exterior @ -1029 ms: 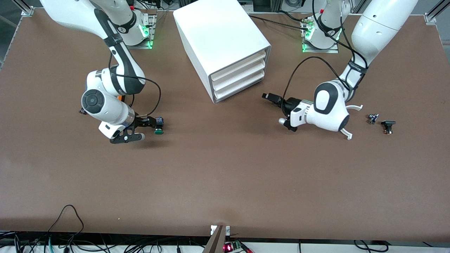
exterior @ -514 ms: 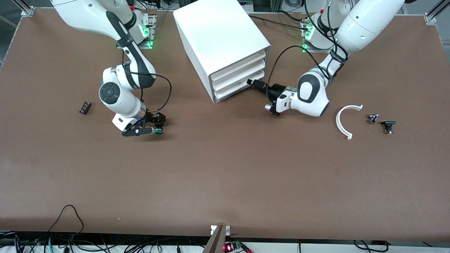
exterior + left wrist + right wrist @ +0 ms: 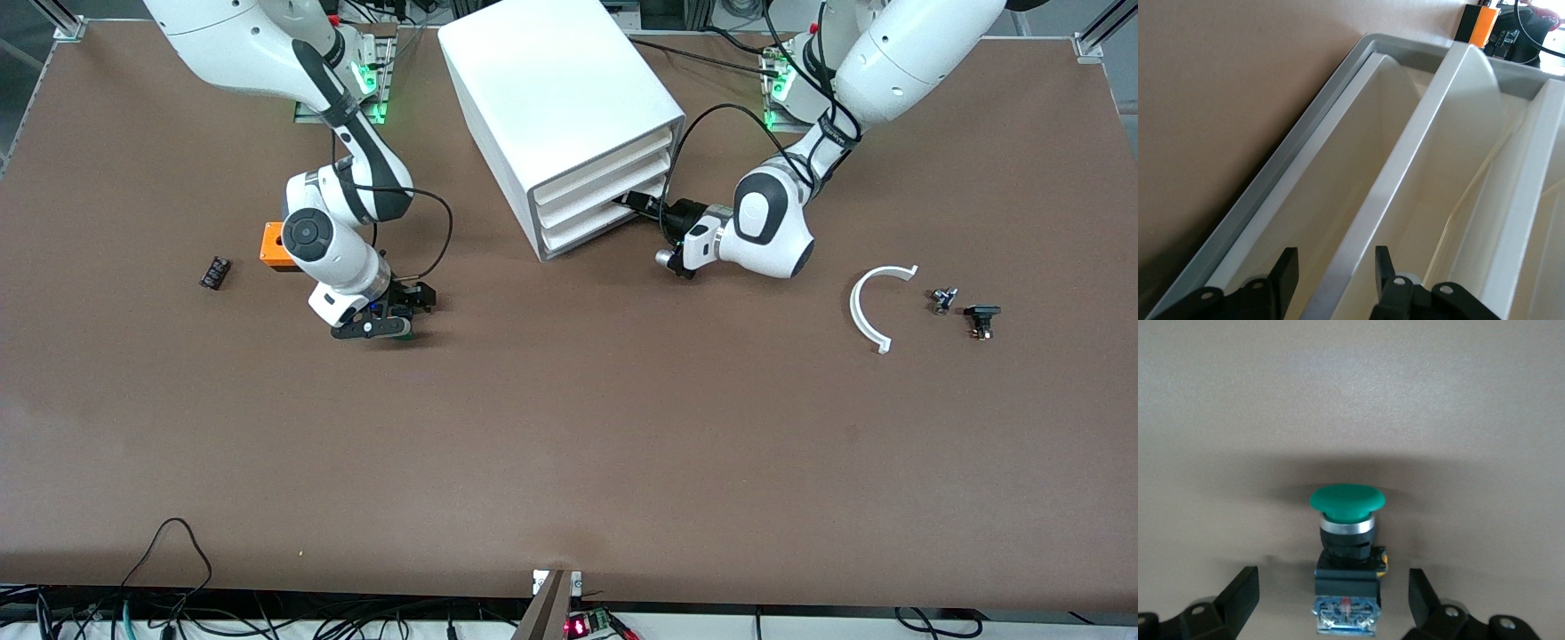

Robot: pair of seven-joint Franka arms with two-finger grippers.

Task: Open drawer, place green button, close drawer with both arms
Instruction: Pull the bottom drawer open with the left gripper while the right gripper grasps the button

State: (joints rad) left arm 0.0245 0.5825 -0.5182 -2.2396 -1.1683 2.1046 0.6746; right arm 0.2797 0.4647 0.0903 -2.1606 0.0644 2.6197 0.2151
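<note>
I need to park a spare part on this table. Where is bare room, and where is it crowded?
Bare: the broad stretch nearer the front camera than the button and white arc. Crowded: around the cabinet, where the left claw meets the drawer, and by the right claw and orange cube.

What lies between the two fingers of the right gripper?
The button lies between the open fingers of the right gripper, untouched, as the right wrist view shows.

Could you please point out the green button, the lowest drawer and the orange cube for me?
button (image 3: 1347,499): right wrist view, on its green cap.
drawer (image 3: 594,228): front view, on its white front.
orange cube (image 3: 270,249): front view, on its visible top face.
</note>
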